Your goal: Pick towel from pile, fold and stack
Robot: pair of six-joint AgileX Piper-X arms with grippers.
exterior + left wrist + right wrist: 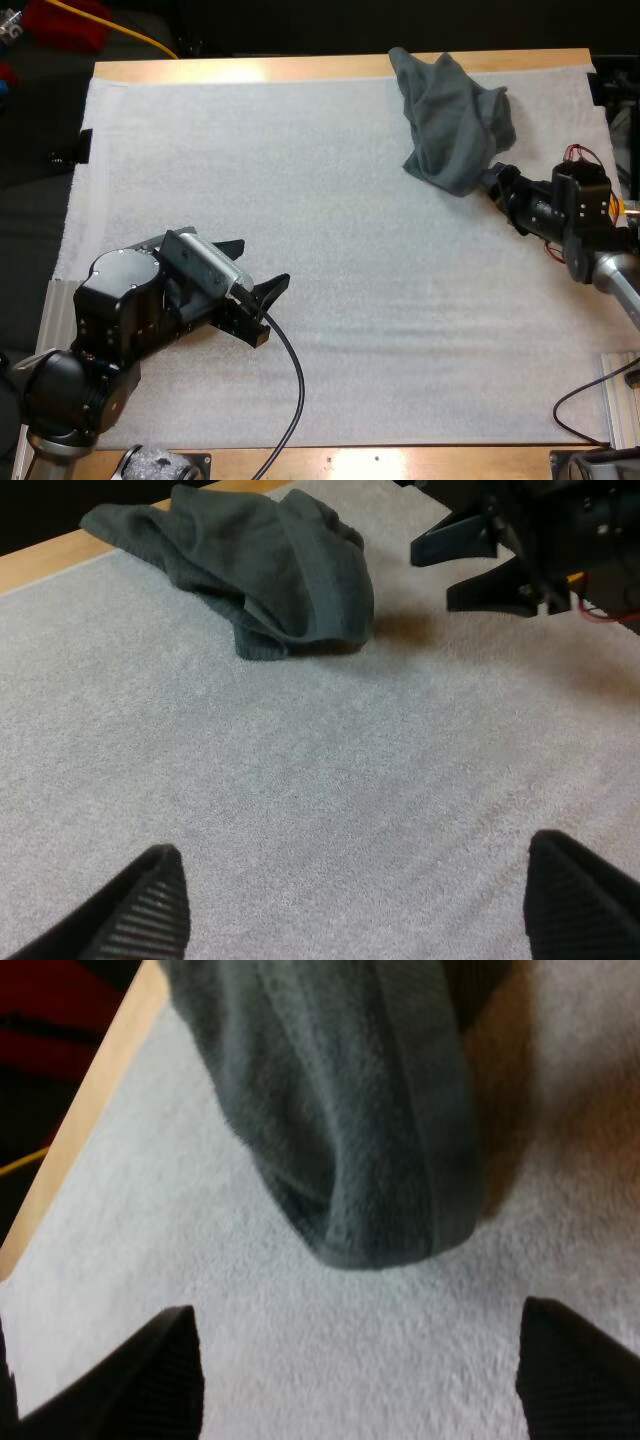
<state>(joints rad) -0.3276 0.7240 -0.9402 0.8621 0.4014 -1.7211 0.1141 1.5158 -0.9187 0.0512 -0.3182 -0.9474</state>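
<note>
While the crumpled towel [455, 120] lies unpicked just ahead of your right claw [495, 183] in the high view, nothing is folded or stacked yet. Your left claw [258, 268] rests well apart from it, spread wide. From the left wrist, you see the towel far ahead, with the right claw beside it. From the right wrist, that claw stands apart, seemingly clear of the towel just ahead. You get no legible writing.

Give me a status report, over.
Left gripper open over bare mat. Right gripper open, just short of crumpled towel. Nothing in the way.
</note>
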